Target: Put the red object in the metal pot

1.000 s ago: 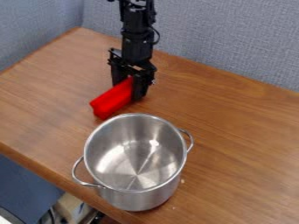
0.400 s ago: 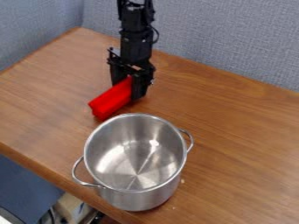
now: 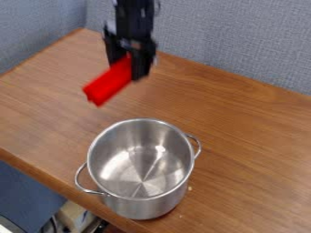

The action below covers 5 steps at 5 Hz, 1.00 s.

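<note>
Along the near edge of the wooden bench stands the round, straight-sided pot of shiny stainless steel, upright, its mouth open to the camera and its two wire loop handles out at opposite sides of the rim. That open mouth suits my job: I can lower something in from above, and nothing shows across it. Beyond the pot, on the side towards the bench's far left corner, is the bright red, plain rectangular block, outside the pot and apart from its rim. My black claw is clenched on the block's far end, leaving the near end sticking out towards the pot. The block slants and looks raised off the wood, though blur hides how my fingers meet it. I judge that I have it up so it can pass over the rim, and that the free end should go in first; carried too low, it could knock the steel. Behind me rises the grey-blue textured wall, past the bench's far edge. I can read no brand, label or writing on block, pot or claw.
</note>
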Each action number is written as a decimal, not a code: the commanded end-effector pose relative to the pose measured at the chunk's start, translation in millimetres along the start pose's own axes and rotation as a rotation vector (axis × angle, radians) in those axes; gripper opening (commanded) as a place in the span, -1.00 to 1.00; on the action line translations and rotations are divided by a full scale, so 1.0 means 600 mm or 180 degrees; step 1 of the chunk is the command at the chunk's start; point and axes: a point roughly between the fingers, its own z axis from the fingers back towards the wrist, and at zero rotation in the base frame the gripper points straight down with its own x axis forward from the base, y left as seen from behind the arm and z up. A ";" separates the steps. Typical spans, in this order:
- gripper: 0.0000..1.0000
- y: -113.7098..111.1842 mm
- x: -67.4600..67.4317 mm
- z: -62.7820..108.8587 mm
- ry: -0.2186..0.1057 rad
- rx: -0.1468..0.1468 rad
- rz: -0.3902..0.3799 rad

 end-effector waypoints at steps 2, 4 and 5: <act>-1.00 -0.108 -0.097 0.098 -0.0442 -0.0252 -0.0590; -1.00 -0.168 -0.167 0.073 -0.0335 -0.0414 -0.0807; -1.00 -0.167 -0.161 0.053 -0.0285 -0.0427 -0.1058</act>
